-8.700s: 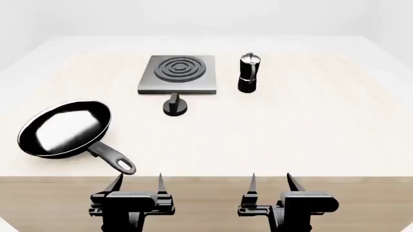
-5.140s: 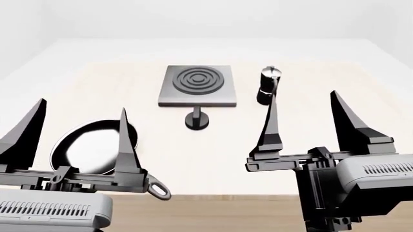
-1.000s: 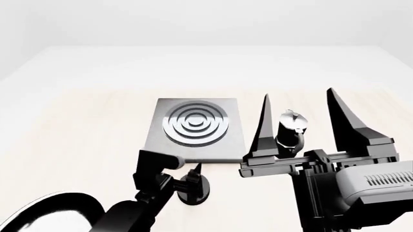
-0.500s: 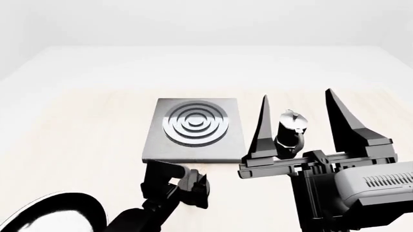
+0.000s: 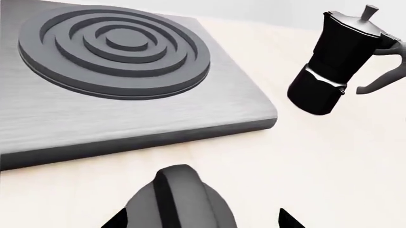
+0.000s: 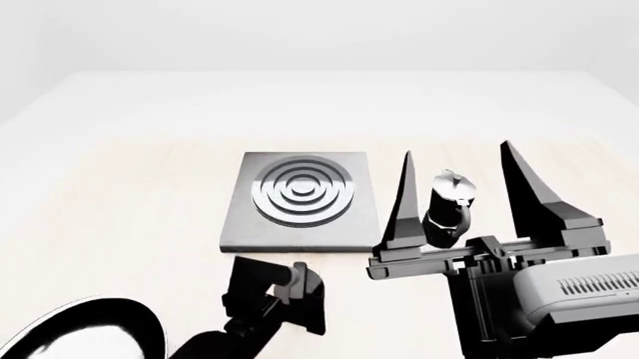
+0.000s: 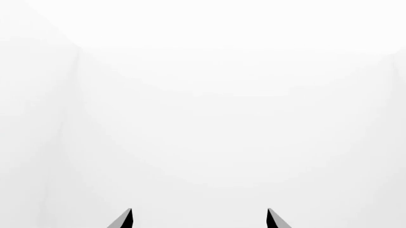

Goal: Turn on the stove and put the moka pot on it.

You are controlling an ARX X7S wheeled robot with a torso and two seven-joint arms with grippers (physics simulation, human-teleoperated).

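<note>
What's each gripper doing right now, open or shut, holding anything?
Left gripper: open, fingers either side of the knob, not clamped on it.
Right gripper: open, empty, raised in front of the moka pot.

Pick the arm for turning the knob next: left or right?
Left. The left gripper is down at the knob, fingertips on either side of it in the wrist view. The right gripper is raised and open, its camera seeing only blank wall.

From my head view the left gripper (image 6: 299, 295) covers the knob (image 5: 180, 199), which the left wrist view's edge cuts off, the frying pan (image 6: 85, 333) runs off the corner, and I can't judge that gripper's closure.
</note>
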